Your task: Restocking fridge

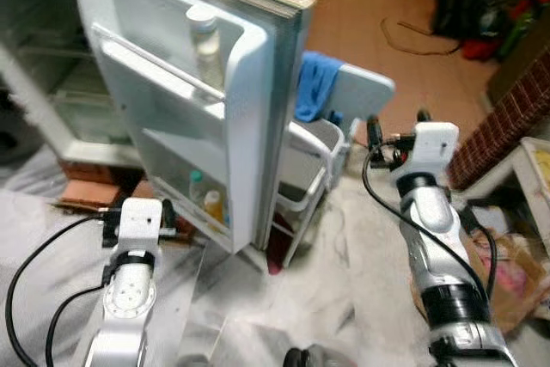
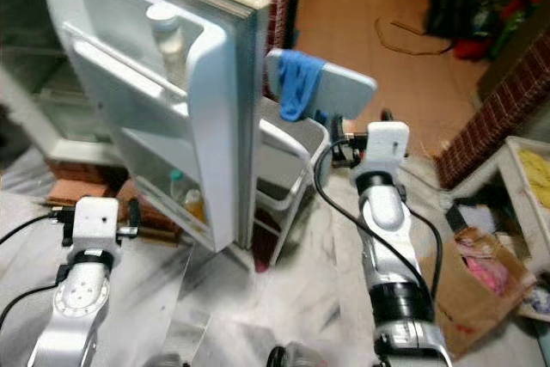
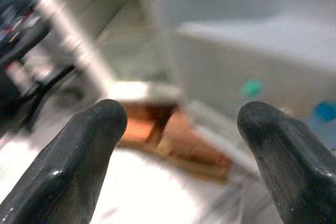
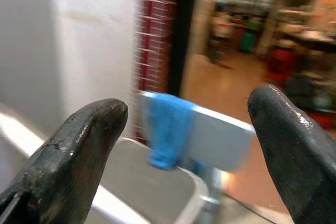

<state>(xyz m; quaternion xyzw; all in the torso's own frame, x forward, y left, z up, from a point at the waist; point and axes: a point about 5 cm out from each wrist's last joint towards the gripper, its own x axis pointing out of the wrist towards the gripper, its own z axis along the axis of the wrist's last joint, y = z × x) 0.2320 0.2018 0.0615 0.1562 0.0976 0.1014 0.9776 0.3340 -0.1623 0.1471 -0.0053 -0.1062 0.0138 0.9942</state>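
Both grippers, left [image 3: 178,145] & right [image 4: 184,150], are hanging w/ jaws wide, empty. Fridge door [image 1: 185,100] is standing open, white; bottles [image 1: 206,40] sitting in its shelves, labels unreadable.

Before you: fridge door [image 1: 249,100] stands open, ahead and left; a bottle [image 1: 204,45] in its upper shelf, two small bottles [image 1: 206,199] in its lower shelf; fridge body [image 1: 60,83] behind at far left; chair [image 1: 309,169] right of door, cloth [image 1: 316,83] draped on its backrest; cardboard box [image 1: 507,272] at far right.
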